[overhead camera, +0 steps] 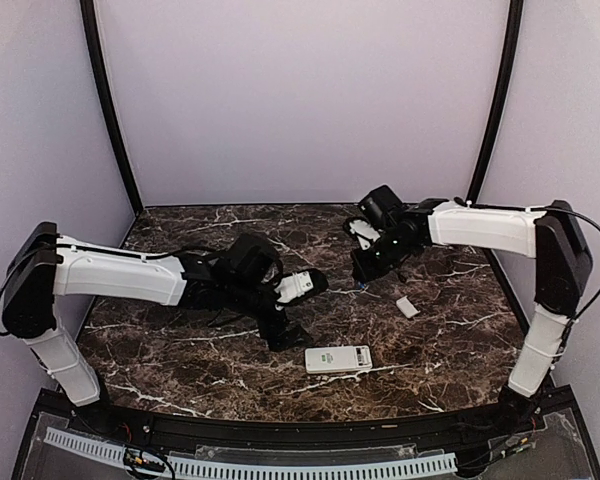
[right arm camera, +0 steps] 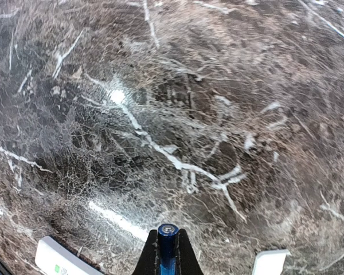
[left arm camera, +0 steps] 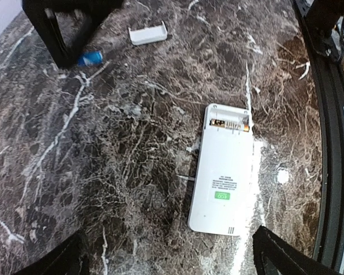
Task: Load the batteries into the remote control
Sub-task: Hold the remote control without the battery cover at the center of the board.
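Note:
The remote control (overhead camera: 338, 359) lies face down near the table's front edge. In the left wrist view the remote control (left arm camera: 223, 177) shows its open battery bay (left arm camera: 229, 122) with one battery lying in it. My left gripper (left arm camera: 172, 269) is open above the table, the remote lying below and beyond its spread fingers (left arm camera: 286, 258). My right gripper (right arm camera: 167, 236) is shut on a blue battery (right arm camera: 167, 246), held low over bare marble. The same blue battery (left arm camera: 90, 58) shows at the right gripper's tips (overhead camera: 365, 280) in the left wrist view.
The remote's white battery cover (overhead camera: 407, 307) lies loose on the marble to the right of the right gripper, also seen as the cover (left arm camera: 148, 33) and the cover's corner (right arm camera: 269, 262). A black rail (left arm camera: 332, 143) runs along the table's front edge.

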